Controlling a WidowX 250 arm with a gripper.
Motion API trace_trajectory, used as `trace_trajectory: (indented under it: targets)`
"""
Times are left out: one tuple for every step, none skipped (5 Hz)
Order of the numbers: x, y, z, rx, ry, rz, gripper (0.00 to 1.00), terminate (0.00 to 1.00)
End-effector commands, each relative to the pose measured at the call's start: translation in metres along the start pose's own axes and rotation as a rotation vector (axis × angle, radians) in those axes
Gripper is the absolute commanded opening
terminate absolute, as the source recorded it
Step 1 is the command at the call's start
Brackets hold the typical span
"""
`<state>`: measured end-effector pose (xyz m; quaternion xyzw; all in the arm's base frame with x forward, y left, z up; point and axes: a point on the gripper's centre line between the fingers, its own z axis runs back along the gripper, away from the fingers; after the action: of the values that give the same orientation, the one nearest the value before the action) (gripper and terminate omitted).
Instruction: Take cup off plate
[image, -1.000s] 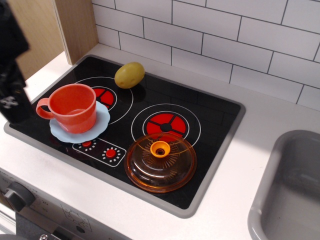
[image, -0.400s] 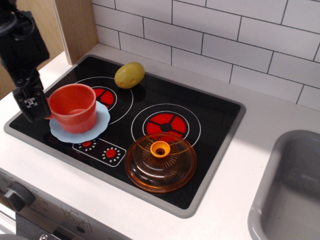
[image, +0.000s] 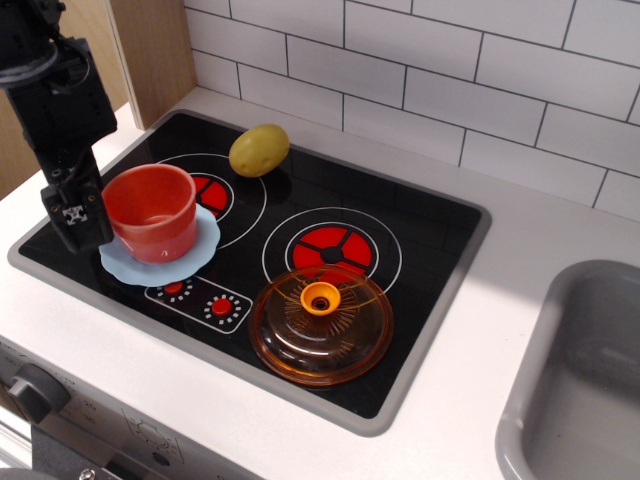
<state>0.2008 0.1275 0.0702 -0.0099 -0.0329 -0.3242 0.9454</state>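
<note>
The red-orange cup (image: 152, 210) stands upright on the pale blue scalloped plate (image: 196, 256), on the front left burner of the black toy stovetop (image: 425, 235). My black gripper (image: 82, 218) has come down against the cup's left side, where the loop handle is. It hides the handle. The jaws are open, not shut on the handle. The cup still rests on the plate.
A yellow potato (image: 259, 150) lies behind the cup at the stovetop's back. An orange transparent domed lid (image: 320, 322) lies at the front middle. A grey sink (image: 585, 380) is at the right, a wooden panel (image: 150, 50) at the back left, and a knob (image: 38, 392) below the front edge.
My gripper has moved right and slightly down, from the left edge of the view to the cup's handle, which it now covers. The cup has shifted slightly right and back; the plate has not moved.
</note>
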Motion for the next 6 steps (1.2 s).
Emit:
trace_trajectory:
  targets:
    - [0.006, 0.002, 0.003, 0.01, -0.006, -0.055, 1.0, 0.0]
    - [0.005, 0.001, 0.001, 0.0, 0.002, -0.064, 0.0, 0.0]
    - [0.004, 0.001, 0.001, -0.003, 0.0, -0.069, 0.0, 0.0]
    - [0.006, 0.0, 0.003, 0.013, -0.006, -0.025, 0.0, 0.0]
    - [0.009, -0.002, 0.015, -0.001, -0.017, 0.031, 0.0, 0.0]
    - [0.019, -0.003, 0.03, 0.038, -0.079, 0.085, 0.0, 0.0]
